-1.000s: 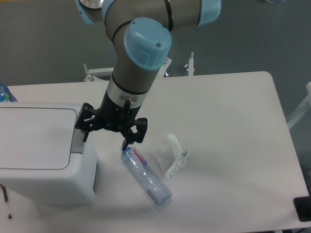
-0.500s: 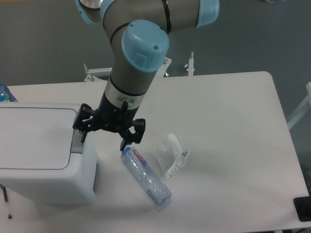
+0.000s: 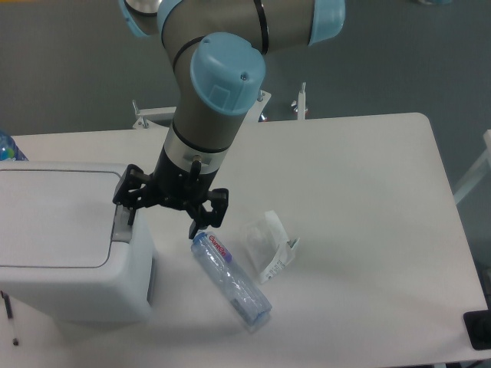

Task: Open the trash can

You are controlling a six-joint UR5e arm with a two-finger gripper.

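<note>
The trash can (image 3: 65, 245) is a large white boxy bin at the left of the table, its flat lid down. Its grey push bar (image 3: 121, 224) runs along the right edge of the top. My gripper (image 3: 163, 218) hangs open just right of the bin's top corner. The left finger (image 3: 129, 208) sits over the grey bar, and I cannot tell whether it touches. The right finger (image 3: 201, 224) stands just above the cap end of a clear plastic bottle (image 3: 232, 281). Nothing is held.
The bottle lies on the table right of the bin, pointing toward the front right. A crumpled clear wrapper (image 3: 270, 244) lies beside it. A blue bottle top (image 3: 8, 147) shows at the far left edge. A dark object (image 3: 479, 330) sits at the front right corner.
The gripper has barely moved, its left finger still over the grey bar. The bin lid, bottle and wrapper have not moved.
</note>
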